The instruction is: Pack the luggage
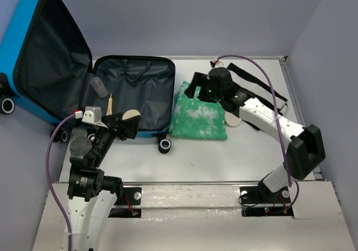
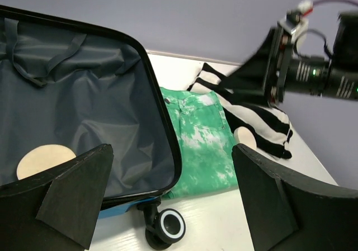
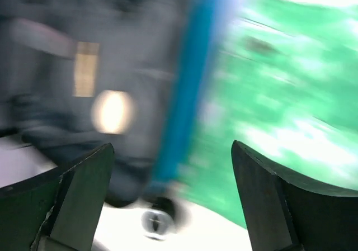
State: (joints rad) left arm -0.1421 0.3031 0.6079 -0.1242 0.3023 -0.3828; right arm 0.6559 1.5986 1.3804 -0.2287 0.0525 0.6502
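Note:
The luggage [image 1: 134, 89] is a bright-blue suitcase lying open at the left, with its lid [image 1: 33, 55] propped up and its black lining showing. A round wooden disc [image 1: 131, 115], a small clear bottle [image 1: 99, 86] and a thin wooden stick [image 1: 110, 103] lie inside. My left gripper [image 1: 126, 125] is open at the case's near edge, empty, above a wheel [image 2: 170, 224]. A folded green tie-dye garment [image 1: 198, 114] lies right of the case. My right gripper [image 1: 194, 87] hovers open over its far left corner. The right wrist view is blurred, showing the blue edge [image 3: 190, 94] and green cloth [image 3: 279, 94].
A black-and-white striped garment [image 1: 251, 89] lies behind the right arm, with a second wooden disc [image 1: 232, 119] beside it. Grey walls enclose the table on three sides. The suitcase's black wheel [image 1: 165, 145] stands on the white table in front of the case.

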